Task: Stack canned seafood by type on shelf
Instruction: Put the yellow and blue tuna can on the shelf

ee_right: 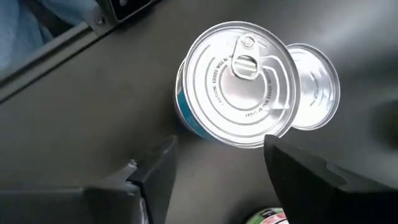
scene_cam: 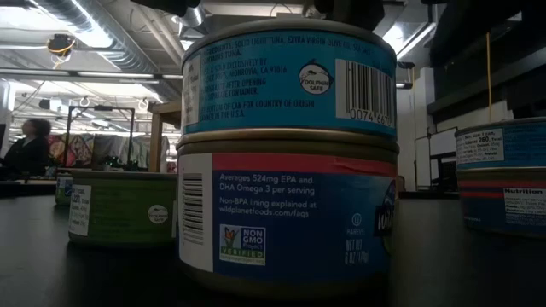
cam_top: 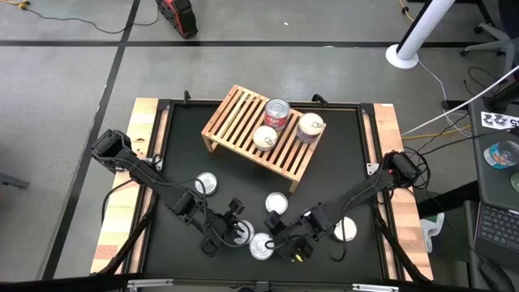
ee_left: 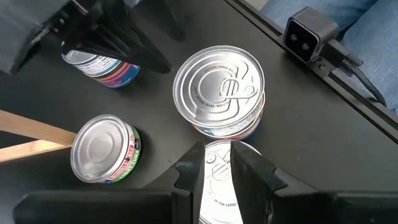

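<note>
A stack of two cans (cam_top: 261, 246) stands near the table's front edge; its top lid (ee_right: 239, 84) has a pull tab. My right gripper (ee_right: 217, 149) hangs open just to the right of the stack, touching nothing. My left gripper (ee_left: 217, 158) is just left of the stack, its fingers a narrow gap apart over another can's lid (ee_left: 217, 186). The wooden slat shelf (cam_top: 243, 113) stands at the far centre and carries a two-can stack (cam_top: 276, 113) and two single cans (cam_top: 265, 138) (cam_top: 310, 126). My left gripper has its fingertips (ee_left: 186, 177) over the lid of the can beside the stack, slanting down from the table's left. I cannot tell whether they touch the lid. The can sits flat on the table.
Loose cans rest on the black mat: one at the left (cam_top: 206, 184), one at the centre (cam_top: 276, 203), one under the right arm (cam_top: 345, 229). A small camera (ee_left: 308, 31) sits at the table's near edge. In the low view the stack (scene_cam: 286, 153) fills the centre.
</note>
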Robot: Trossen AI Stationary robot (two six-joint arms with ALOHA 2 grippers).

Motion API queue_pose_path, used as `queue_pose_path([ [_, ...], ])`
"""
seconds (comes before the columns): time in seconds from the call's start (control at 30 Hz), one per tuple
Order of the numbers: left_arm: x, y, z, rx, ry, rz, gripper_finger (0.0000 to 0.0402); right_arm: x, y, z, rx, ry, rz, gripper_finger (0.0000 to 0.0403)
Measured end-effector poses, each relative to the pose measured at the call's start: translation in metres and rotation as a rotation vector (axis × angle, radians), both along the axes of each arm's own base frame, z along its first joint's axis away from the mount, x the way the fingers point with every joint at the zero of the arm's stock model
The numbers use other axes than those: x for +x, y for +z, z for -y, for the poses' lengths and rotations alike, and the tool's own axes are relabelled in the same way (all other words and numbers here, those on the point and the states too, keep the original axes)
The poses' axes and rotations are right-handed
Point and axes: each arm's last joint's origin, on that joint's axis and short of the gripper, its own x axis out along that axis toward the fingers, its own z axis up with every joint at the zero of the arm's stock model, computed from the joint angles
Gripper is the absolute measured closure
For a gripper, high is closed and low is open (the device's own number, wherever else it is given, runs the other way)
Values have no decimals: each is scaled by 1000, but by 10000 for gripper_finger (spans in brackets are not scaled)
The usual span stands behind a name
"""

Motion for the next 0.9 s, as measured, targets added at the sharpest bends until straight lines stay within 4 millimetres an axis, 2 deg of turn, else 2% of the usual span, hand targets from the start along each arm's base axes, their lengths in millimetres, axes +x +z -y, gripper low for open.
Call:
queue_pose_path([
  [0.33, 0, 0, 0, 0, 1, 0, 329, -1, -9, -8, -97, 137, 28, 195],
  [0.9, 2, 0, -4, -4, 20, -3, 329, 8, -35, -13, -277, 192, 66, 202],
])
